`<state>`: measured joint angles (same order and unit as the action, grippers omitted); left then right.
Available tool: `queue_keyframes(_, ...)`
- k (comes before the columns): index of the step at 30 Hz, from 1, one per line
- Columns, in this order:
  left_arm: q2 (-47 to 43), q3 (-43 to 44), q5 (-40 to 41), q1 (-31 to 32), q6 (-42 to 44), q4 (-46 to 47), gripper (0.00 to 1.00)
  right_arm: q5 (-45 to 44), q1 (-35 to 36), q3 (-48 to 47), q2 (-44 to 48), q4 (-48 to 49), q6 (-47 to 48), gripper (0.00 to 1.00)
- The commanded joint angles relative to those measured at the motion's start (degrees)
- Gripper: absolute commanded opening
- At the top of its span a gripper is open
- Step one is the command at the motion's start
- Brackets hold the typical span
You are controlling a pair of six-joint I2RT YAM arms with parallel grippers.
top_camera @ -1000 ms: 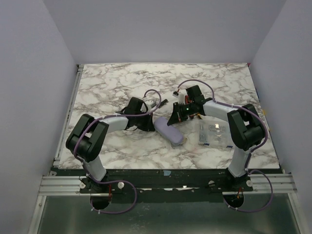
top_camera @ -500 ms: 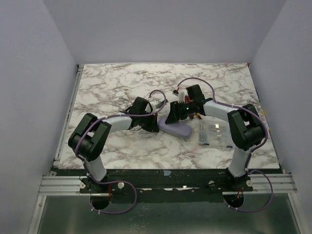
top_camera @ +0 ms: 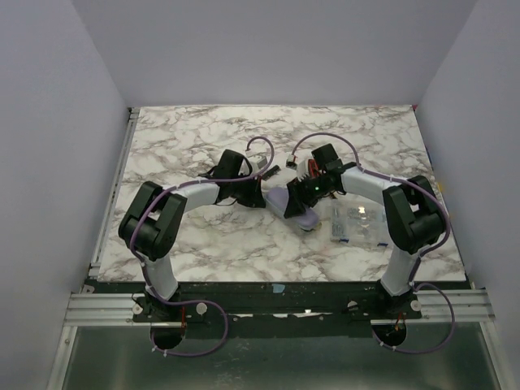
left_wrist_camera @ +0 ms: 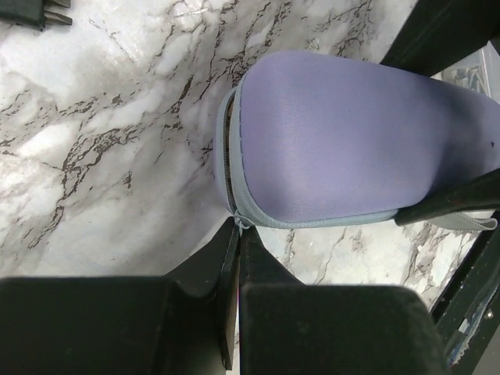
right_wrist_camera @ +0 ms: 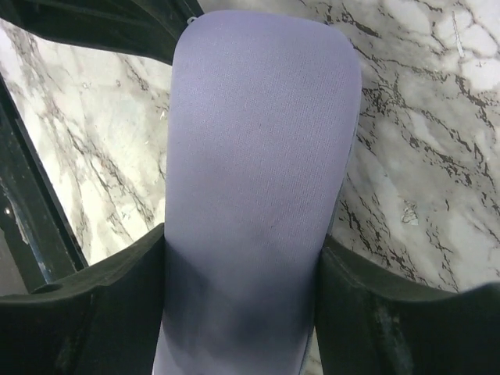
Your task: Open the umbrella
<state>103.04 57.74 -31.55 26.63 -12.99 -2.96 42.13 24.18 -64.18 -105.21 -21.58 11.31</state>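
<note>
The umbrella lies on the marble table inside its pale lavender sleeve (top_camera: 291,205); canopy, shaft and handle are hidden. In the left wrist view the sleeve (left_wrist_camera: 351,141) shows its zipped end, and my left gripper (left_wrist_camera: 238,224) is shut on the small zipper pull (left_wrist_camera: 241,221) there. From above, the left gripper (top_camera: 258,195) sits at the sleeve's left end. My right gripper (top_camera: 305,193) is open and straddles the sleeve (right_wrist_camera: 258,156). In the right wrist view the gripper (right_wrist_camera: 242,238) has a black finger close against each side of the sleeve.
A clear plastic box (top_camera: 357,221) with small items stands right of the sleeve. A red-handled tool (top_camera: 309,167) lies just behind the right gripper. A small black piece (left_wrist_camera: 35,9) rests on the marble beyond the left gripper. Walls enclose three sides.
The right gripper has opened and come down astride the sleeve. The left gripper has moved right and farther back with the zipper pull, and the sleeve has swung round and shifted.
</note>
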Motion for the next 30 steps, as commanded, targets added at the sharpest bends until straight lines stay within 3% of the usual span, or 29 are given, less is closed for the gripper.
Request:
queue_keyframes(1, 0.2, 0.8, -0.9, -0.9, 1.8, 1.0, 0.00, 0.2, -0.7, 1.2, -1.2, -1.5, -3.2, 0.55)
queue_keyframes(5, -0.5, -0.8, -0.6, -0.6, 1.6, 2.1, 0.00, -0.5, -0.7, 1.8, -2.8, 4.9, -10.0, 0.36)
queue_keyframes(9, -2.4, -3.3, -1.1, 1.4, 1.8, 2.7, 0.00, -3.6, -0.6, 3.5, -2.7, 11.1, -16.0, 0.01)
queue_keyframes(15, -6.8, -5.5, -1.6, 6.4, 0.4, 2.7, 0.00, -8.0, -0.2, 4.5, -1.4, 14.6, -16.6, 0.00)
queue_keyframes(20, -5.4, -5.3, -1.5, 8.7, -1.4, 2.7, 0.00, -7.8, 0.6, 4.6, -0.9, 14.4, -16.0, 0.00)
queue_keyframes(21, -4.3, -5.0, -1.2, 8.6, -2.0, 2.7, 0.00, -7.1, 0.7, 4.5, -0.8, 14.2, -16.0, 0.04)
queue_keyframes(24, -2.0, -4.4, -0.5, 7.2, -2.7, 2.3, 0.00, -5.0, 0.5, 3.5, -0.6, 10.9, -14.9, 0.44)
queue_keyframes(26, -1.7, -4.7, -0.3, 5.9, -2.4, 2.7, 0.00, -2.6, -0.4, 3.1, -0.1, 8.5, -14.4, 0.63)
queue_keyframes(28, -1.5, -4.4, 0.0, 5.1, -1.1, 2.4, 0.00, -0.2, -1.8, 2.5, 0.0, 5.9, -14.2, 0.69)
queue_keyframes(30, -1.2, -3.8, 0.3, 4.5, 0.1, 2.1, 0.00, 2.4, -3.4, 1.5, -0.3, 3.3, -13.3, 0.68)
